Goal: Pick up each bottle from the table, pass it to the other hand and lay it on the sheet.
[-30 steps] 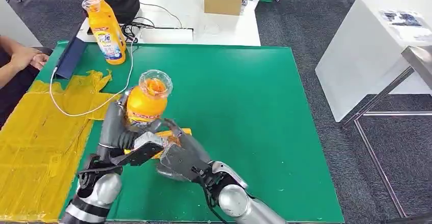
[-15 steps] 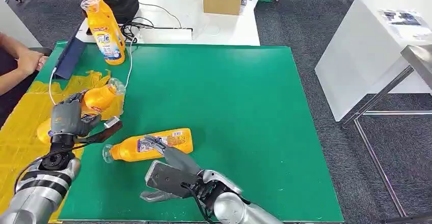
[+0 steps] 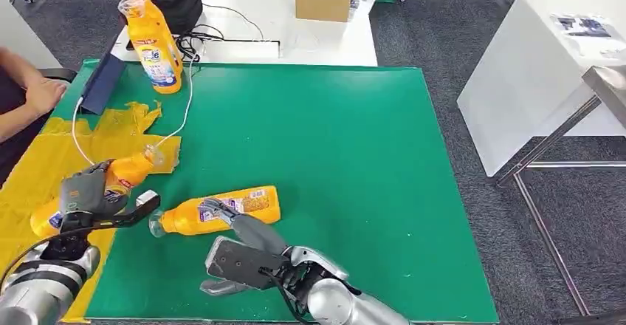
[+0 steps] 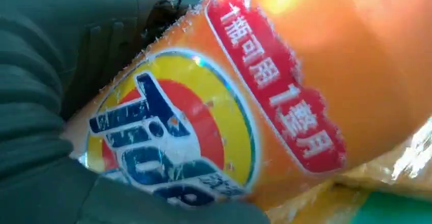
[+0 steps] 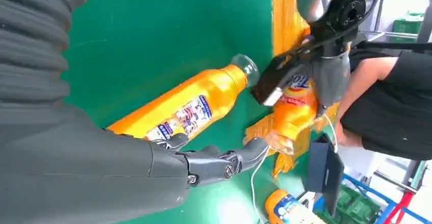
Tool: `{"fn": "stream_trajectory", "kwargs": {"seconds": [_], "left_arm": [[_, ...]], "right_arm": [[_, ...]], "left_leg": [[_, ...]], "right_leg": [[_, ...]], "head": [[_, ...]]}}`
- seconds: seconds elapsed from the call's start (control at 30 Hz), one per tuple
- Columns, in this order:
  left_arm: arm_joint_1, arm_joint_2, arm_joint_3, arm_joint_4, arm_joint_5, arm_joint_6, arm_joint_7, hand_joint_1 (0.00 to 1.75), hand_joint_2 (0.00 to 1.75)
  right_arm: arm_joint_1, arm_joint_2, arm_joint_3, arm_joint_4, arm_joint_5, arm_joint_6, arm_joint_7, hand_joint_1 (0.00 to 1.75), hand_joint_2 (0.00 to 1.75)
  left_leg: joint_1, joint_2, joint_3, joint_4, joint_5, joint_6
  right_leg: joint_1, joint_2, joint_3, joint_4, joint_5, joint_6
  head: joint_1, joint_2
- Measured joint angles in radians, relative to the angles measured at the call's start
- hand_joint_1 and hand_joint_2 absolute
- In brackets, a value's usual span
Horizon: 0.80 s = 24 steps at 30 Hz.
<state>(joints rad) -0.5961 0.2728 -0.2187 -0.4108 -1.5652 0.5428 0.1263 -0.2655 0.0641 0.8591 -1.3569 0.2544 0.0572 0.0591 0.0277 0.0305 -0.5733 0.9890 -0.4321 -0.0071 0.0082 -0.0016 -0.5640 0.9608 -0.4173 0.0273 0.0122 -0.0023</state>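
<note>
Head view gives the whole layout: the left hand is wrapped around an orange bottle that's lying tilted on the yellow sheet, cap end pointing toward the green mat. The left wrist view is way closer, you get the bottle's label, a round blue, red and yellow logo plus a red strip with white print, and the grey fingers pressed against it. Crinkly yellow sheet shows right under the bottle there.

A second bottle lies flat on the green mat, clear cap toward the sheet. The right hand sits just beside it, fingers apart and holding nothing; in the right wrist view one dark finger stretches out past that bottle without gripping it.

Two more bottles stand upright at the far left corner of the mat. A person's hand rests near the sheet's far edge
</note>
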Motion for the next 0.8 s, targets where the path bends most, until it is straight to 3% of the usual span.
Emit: {"fn": "stream_trajectory", "kwargs": {"seconds": [0.1, 0.13, 0.6, 0.63, 0.8], "left_arm": [[-0.001, 0.009, -0.035, 0.01, -0.005, -0.005, 0.001, 1.75, 1.75], [-0.002, 0.01, -0.041, 0.013, -0.005, -0.006, 0.002, 0.0, 1.75], [0.018, 0.037, -0.103, 0.019, -0.007, 0.12, -0.082, 0.0, 1.75], [0.028, 0.042, -0.102, 0.002, -0.007, 0.141, -0.089, 0.0, 0.0], [0.053, 0.056, -0.094, -0.109, -0.006, 0.155, -0.176, 0.0, 0.0]], "right_arm": [[-0.002, -0.002, 0.001, 0.0, 0.0, 0.0, 0.0, 0.0, 1.75], [-0.002, -0.002, 0.001, 0.0, 0.0, 0.0, 0.0, 0.0, 1.75], [-0.002, -0.002, 0.011, 0.0, 0.067, -0.06, -0.002, 0.0, 1.75], [-0.002, -0.002, 0.008, 0.0, 0.093, -0.076, 0.004, 0.0, 1.75], [-0.046, -0.002, -0.037, 0.048, 0.176, -0.091, 0.038, 0.0, 1.75]], "left_leg": [[0.0, 0.001, 0.0, 0.0, 0.0, 0.0], [0.0, 0.001, 0.0, 0.0, 0.0, 0.0], [0.0, 0.0, 0.0, 0.0, 0.0, 0.0], [0.0, 0.0, 0.0, 0.0, 0.0, 0.0], [0.0, 0.0, 0.0, 0.0, 0.0, 0.0]], "right_leg": [[0.0, 0.0, 0.0, 0.0, 0.0, 0.0], [0.0, 0.0, 0.0, 0.0, 0.0, 0.0], [0.0, 0.0, 0.0, 0.0, 0.0, 0.0], [0.0, 0.0, 0.0, 0.0, 0.0, 0.0], [0.0, 0.0, 0.0, 0.0, 0.0, 0.0]], "head": [[0.0, 0.0], [0.0, 0.0], [0.0, 0.0], [0.0, 0.0], [0.0, 0.0]]}}
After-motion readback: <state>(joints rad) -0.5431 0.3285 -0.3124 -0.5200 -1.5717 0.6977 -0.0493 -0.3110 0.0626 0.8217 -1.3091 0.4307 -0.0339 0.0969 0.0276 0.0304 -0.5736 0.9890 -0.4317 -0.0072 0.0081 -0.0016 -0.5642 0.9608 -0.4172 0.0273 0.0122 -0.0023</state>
